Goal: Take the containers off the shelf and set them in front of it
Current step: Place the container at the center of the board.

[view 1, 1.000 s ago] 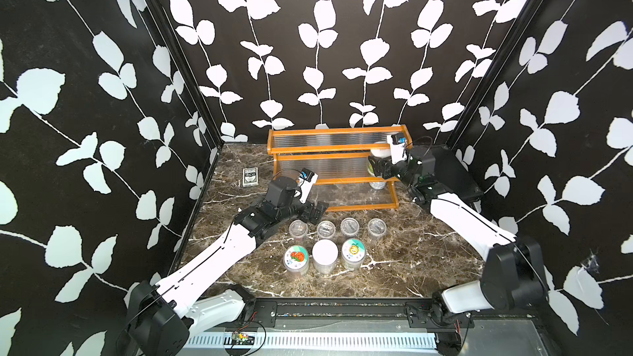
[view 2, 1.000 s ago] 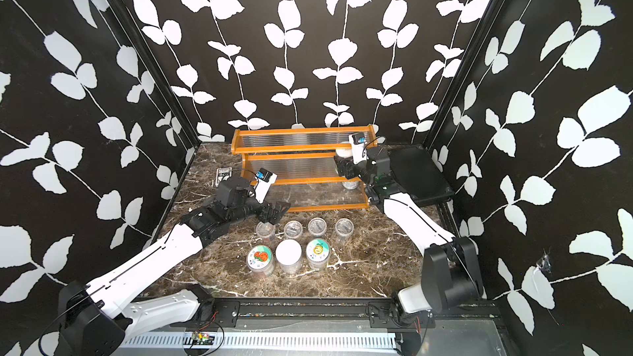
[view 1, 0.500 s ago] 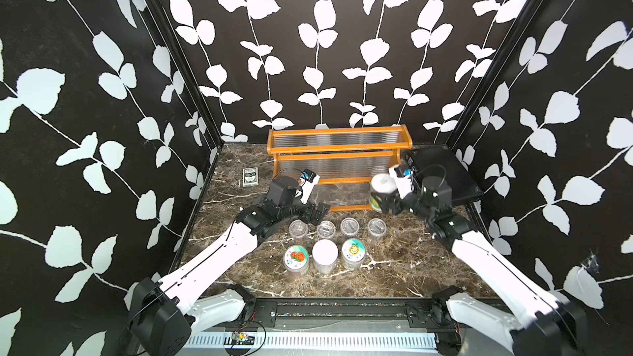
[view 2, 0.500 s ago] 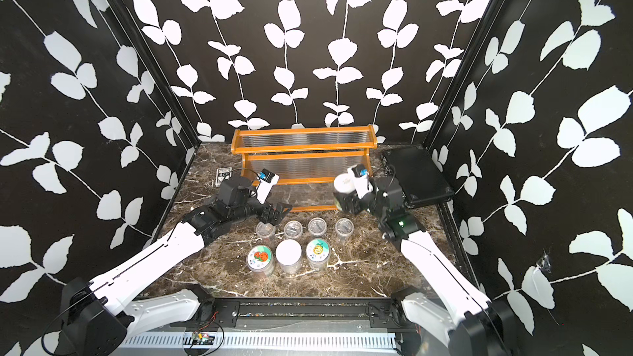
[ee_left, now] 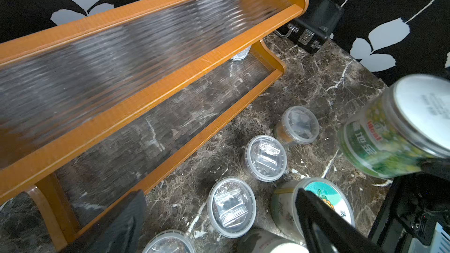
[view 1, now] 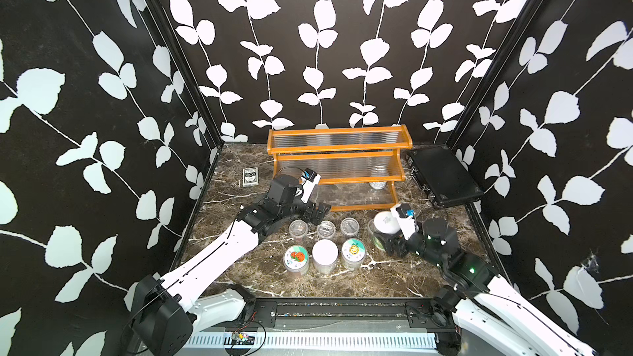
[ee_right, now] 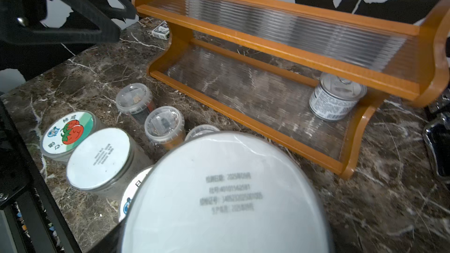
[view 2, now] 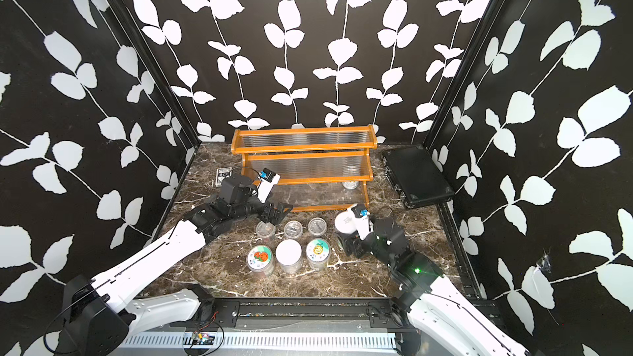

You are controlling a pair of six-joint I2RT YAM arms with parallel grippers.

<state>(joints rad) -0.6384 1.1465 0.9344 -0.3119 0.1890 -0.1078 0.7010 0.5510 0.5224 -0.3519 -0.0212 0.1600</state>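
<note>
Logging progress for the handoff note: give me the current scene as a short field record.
shelf: holds only the tin can, bottom tier
set down in front: four small cups, three jars
right end effector: shut on green-label jar, tilted
left end effector: open, empty, near the small cups
remaining: green-label jar, tin can

The green-labelled jar [ee_left: 379,142] carries a red word, apparently "Ideal", beside white characters. Its white lid [ee_right: 229,191] shows four blurred lines of digits. The tomato-lid jar [ee_right: 67,131] bears Chinese characters; the card box [view 1: 249,177] reads roughly "BCG".
</note>
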